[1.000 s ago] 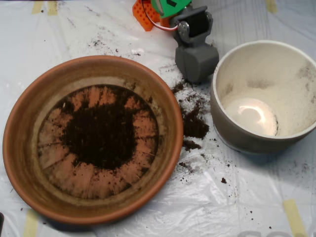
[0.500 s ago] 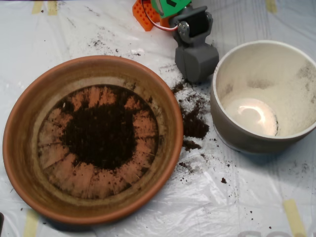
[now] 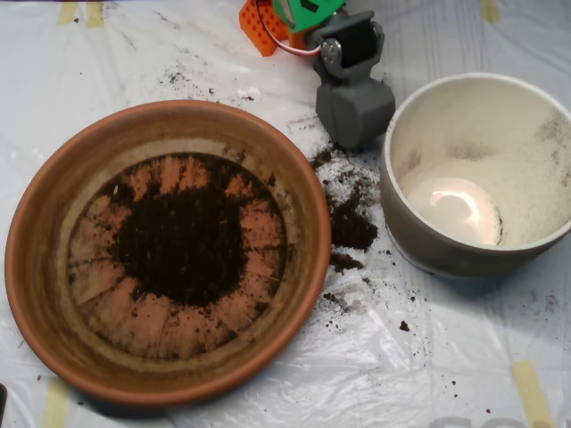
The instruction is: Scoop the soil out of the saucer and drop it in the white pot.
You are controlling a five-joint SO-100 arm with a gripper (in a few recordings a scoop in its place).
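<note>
The terracotta saucer (image 3: 36, 259) fills the left half of the overhead view. A dark patch of soil (image 3: 183, 241) lies in the middle of its ridged base. To the right stands the white pot (image 3: 406, 227), with only faint specks and a bright reflection inside. The grey scoop (image 3: 355, 111) hangs at the top centre, between the saucer's far rim and the pot's left wall, pointing down over the plastic sheet. Its two halves look closed together, with no soil visible on it.
Spilled soil (image 3: 350, 223) lies on the white plastic sheet between saucer and pot. The arm's orange and green parts (image 3: 277, 18) sit at the top edge. Yellow tape strips (image 3: 526, 388) hold the sheet down at the corners.
</note>
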